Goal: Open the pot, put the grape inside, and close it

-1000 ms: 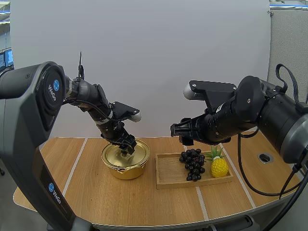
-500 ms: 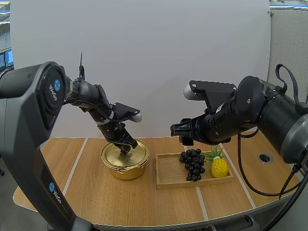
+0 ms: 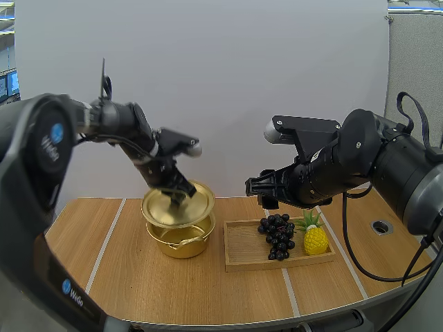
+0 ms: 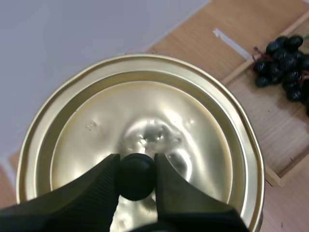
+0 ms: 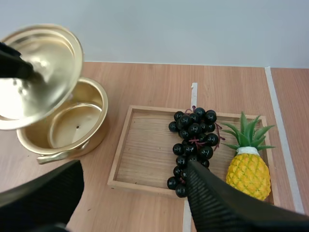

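The left pincer (image 3: 177, 194) pinches the knob (image 4: 137, 175) of the lid (image 4: 145, 108), which is tilted just above the open pot (image 3: 181, 243) near the worktop's (image 3: 173, 290) back edge. The right pincer (image 3: 257, 189) hangs spread above the tray (image 3: 242, 250); the grapes (image 3: 277, 236) lie in the tray's middle.

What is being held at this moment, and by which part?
The left gripper pinches the lid by its black knob, above the pot. The right gripper is open and holds nothing.

High overview; close-ups, seemingly common tray (image 3: 242, 250)
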